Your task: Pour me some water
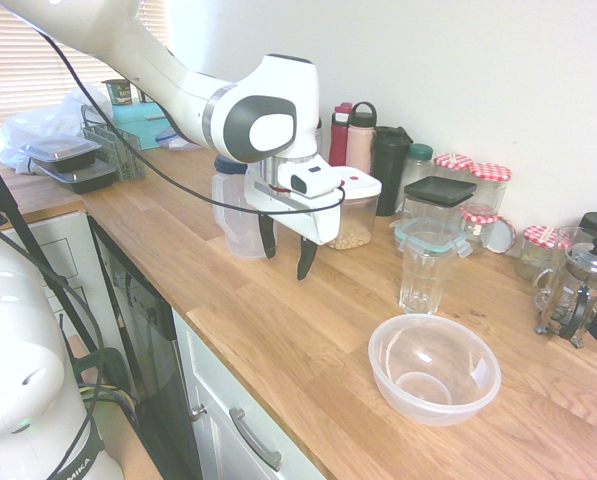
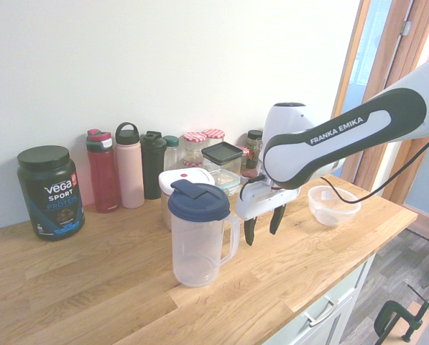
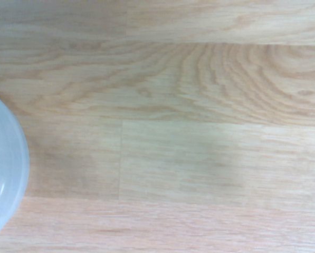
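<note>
A clear plastic jug (image 2: 198, 248) with a dark blue lid (image 2: 198, 201) stands upright on the wooden counter (image 1: 278, 330), its handle turned toward my gripper. I cannot make out a water level in it. My gripper (image 2: 263, 226) hangs open just above the counter beside that handle, touching nothing; the first exterior view shows the gripper (image 1: 287, 252) in front of the jug (image 1: 234, 215). An empty ribbed glass (image 1: 423, 272) stands further along, and a clear plastic bowl (image 1: 433, 368) sits near the front edge. The wrist view shows bare wood and a pale rounded edge (image 3: 1, 168) that I cannot identify.
Along the wall stand drinking bottles (image 2: 117, 169), a black protein tub (image 2: 49, 190), red-checked jars (image 1: 478, 180), lidded food boxes (image 1: 436, 195) and a French press (image 1: 576, 290). Stacked containers (image 1: 73, 160) lie at the counter's far end. The counter's front edge drops to the cupboards.
</note>
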Tool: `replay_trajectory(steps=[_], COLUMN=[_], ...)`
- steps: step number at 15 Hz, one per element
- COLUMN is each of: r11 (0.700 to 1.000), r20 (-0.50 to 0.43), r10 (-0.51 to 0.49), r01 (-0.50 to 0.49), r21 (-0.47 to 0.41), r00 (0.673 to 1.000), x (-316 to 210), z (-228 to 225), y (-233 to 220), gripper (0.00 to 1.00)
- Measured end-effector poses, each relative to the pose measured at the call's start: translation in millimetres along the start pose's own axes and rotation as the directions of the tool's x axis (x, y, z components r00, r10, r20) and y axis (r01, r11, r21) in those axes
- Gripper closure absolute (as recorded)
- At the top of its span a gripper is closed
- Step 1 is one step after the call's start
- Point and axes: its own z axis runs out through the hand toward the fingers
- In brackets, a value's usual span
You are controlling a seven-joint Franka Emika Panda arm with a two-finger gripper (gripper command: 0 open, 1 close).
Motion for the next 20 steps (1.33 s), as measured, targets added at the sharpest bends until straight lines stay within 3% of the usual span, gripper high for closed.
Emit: replay_trajectory(steps=[5, 10, 15, 20], r11=[1.0, 0.988, 0.932, 0.892], r20=[-0.024, -0.063, -0.139, -0.219], r10=[0.014, -0.053, -0.233, -0.293], r01=[-0.014, 0.061, 0.262, 0.348], r21=[0.023, 0.138, 0.249, 0.288], r00=[1.0, 0.997, 0.962, 0.931], x=[-1, -34, -104, -144], z=[-7, -89, -119, -110], y=[-3, 13, 36, -3], gripper=[0.0, 0.0, 0.0, 0.0])
